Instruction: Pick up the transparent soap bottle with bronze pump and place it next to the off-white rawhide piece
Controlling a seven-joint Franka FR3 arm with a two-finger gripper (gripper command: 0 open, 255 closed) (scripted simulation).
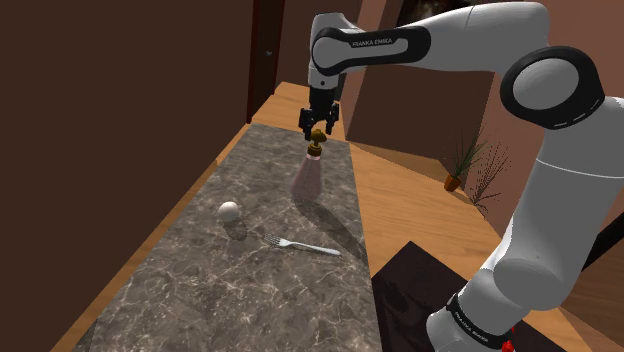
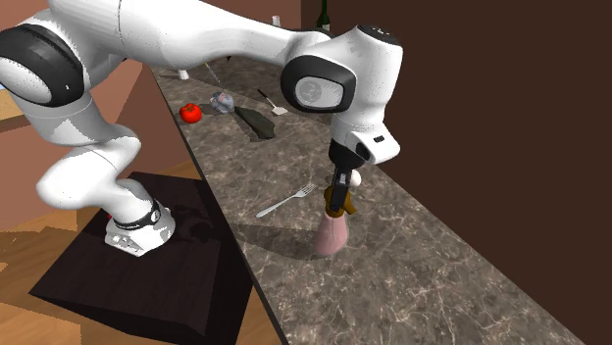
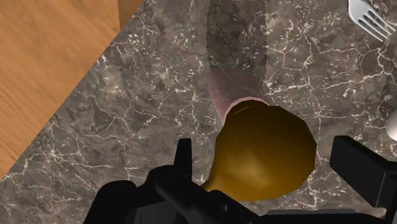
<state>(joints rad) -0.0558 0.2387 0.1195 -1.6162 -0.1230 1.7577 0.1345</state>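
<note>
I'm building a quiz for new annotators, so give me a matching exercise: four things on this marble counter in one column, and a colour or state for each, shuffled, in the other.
Things:
1. soap bottle
2. fork
3. rawhide piece
4. tomato

Descriptions:
A. red and round
B. stands upright right beneath the end effector
C. off-white, rounded lump
D. lies flat, light grey

Pairs: 1-B; 2-D; 3-C; 4-A
</note>
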